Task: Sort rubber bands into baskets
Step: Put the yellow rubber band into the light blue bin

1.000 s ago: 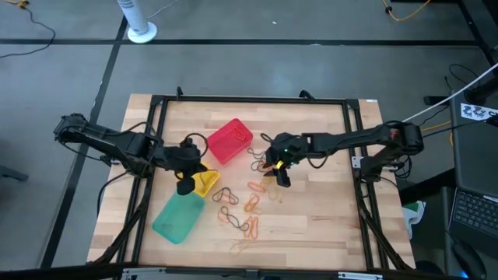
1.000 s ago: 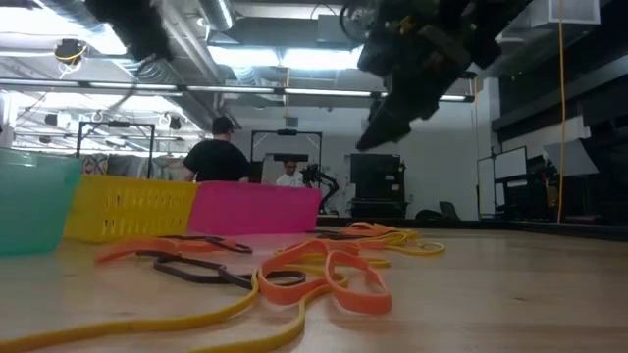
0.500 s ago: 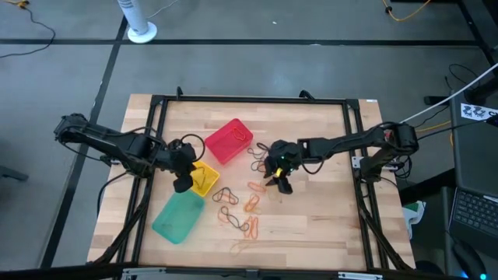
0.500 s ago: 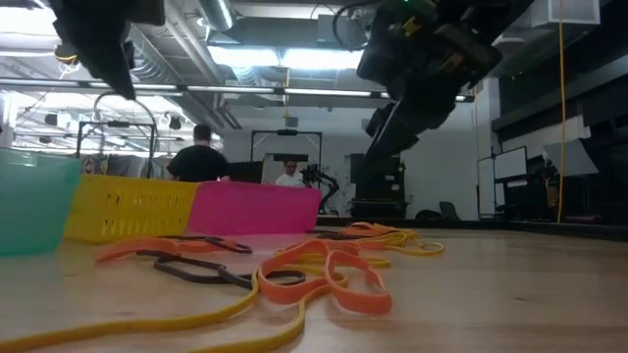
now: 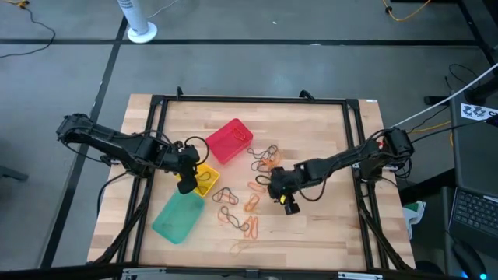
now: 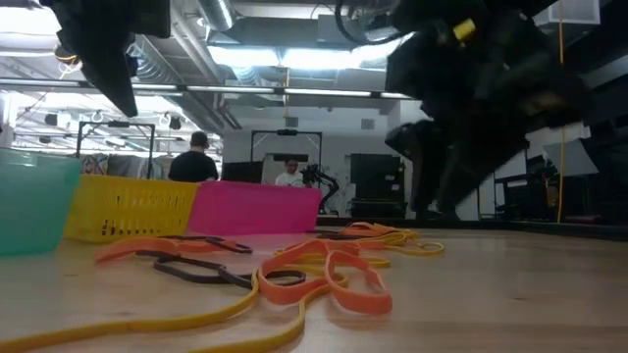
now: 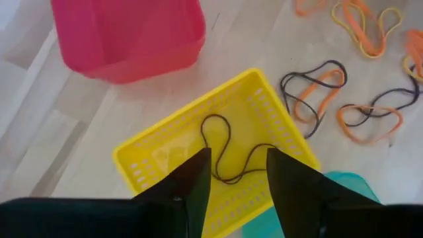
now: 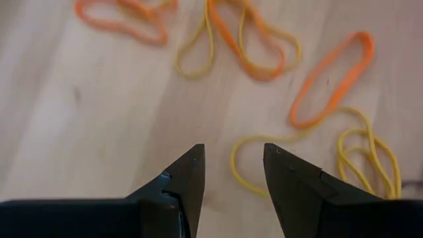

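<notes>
- From above: the left gripper (image 5: 185, 185) hangs over the yellow basket (image 5: 204, 180). The red basket (image 5: 229, 141) stands just beside it toward the far edge, and the teal basket (image 5: 178, 217) lies on its near side. The right gripper (image 5: 289, 204) is low over the wooden table (image 5: 327, 233), at the right edge of the loose rubber bands (image 5: 249, 204), which are spread in the middle of the table, right of the baskets.
- From table height: orange, dark and yellow rubber bands (image 6: 314, 279) lie flat on the wood in front. Behind them the teal basket (image 6: 34, 206), the yellow basket (image 6: 132, 211) and the red basket (image 6: 255, 209) stand in a row. Two persons (image 6: 193, 163) are far behind in the room.
- Left wrist camera: the fingers (image 7: 192, 182) are apart and hold nothing. Under them, one dark band (image 7: 225, 152) lies inside the yellow basket (image 7: 139, 155). The red basket (image 7: 125, 33) is close to it, and a corner of the teal basket (image 7: 344, 182) shows. More orange and dark bands (image 7: 330, 99) lie on the wood beside.
- Right wrist camera: the fingers (image 8: 294, 178) are apart and empty, above bare wood. A thin yellow band (image 8: 317, 155) lies near the tips, and orange bands (image 8: 330, 79) are a little further.
</notes>
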